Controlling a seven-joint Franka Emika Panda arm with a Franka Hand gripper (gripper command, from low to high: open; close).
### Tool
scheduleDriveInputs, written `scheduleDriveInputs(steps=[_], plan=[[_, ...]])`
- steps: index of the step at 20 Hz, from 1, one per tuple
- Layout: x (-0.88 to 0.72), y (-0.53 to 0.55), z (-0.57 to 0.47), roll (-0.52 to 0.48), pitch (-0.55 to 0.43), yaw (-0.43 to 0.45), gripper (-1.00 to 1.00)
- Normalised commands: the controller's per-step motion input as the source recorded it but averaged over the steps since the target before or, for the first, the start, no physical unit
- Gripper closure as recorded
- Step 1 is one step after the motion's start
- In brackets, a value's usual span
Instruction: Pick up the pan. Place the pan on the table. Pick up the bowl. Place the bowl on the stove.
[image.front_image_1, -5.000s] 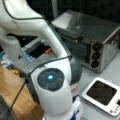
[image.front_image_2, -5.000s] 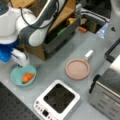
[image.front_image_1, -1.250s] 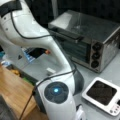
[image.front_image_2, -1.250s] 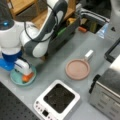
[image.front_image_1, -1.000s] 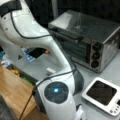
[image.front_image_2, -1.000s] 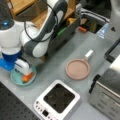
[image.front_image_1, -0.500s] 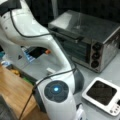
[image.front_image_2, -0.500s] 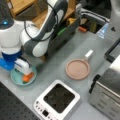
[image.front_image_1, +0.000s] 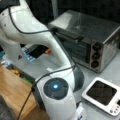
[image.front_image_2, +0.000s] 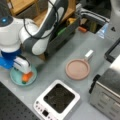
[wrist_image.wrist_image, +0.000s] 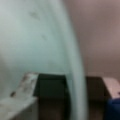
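Jaws first: they're nearly shut, and they seem to have got a grip on the bowl's rim. In the wrist view a pale finger (wrist_image.wrist_image: 18, 100) sits at the lower left inside the teal bowl (wrist_image.wrist_image: 37, 37), with the bowl's rim curving down through the middle of the shot and something dark straddling it.

In a front view your gripper (image.front_image_2: 23, 65) is down at the bowl (image.front_image_2: 17, 78), over the edge nearer the arm's base, right next to the orange carrot piece (image.front_image_2: 27, 77) lying inside. The bowl sits on the table (image.front_image_2: 50, 72) at that view's left, so it's not on the stove yet.

The pan (image.front_image_2: 77, 68) is already flat on the table near the middle, white stub handle pointing toward the view's top right, well apart from the gripper. The stove (image.front_image_2: 57, 102) is at the bottom centre with nothing on its black glass; you can see it bare in a front view (image.front_image_1: 102, 95) too, at the lower right. The steel toaster oven (image.front_image_1: 87, 40) stands behind it, and the arm (image.front_image_1: 37, 37) fills the left side there, hiding the gripper and bowl.
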Motion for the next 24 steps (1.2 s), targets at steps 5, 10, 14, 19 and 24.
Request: scheduleDriveInputs(steps=[5, 10, 14, 19, 24], plan=[[0.14, 0.00, 0.27, 0.127, 0.131, -0.053, 1.00], [0.18, 0.00, 0.26, 0.130, 0.150, -0.060, 1.00], [0.20, 0.02, 0.25, 0.124, 0.155, -0.068, 1.00], [0.20, 0.06, 0.21, 0.122, 0.154, -0.096, 1.00], [0.16, 0.19, 0.18, 0.128, 0.129, -0.162, 1.00]])
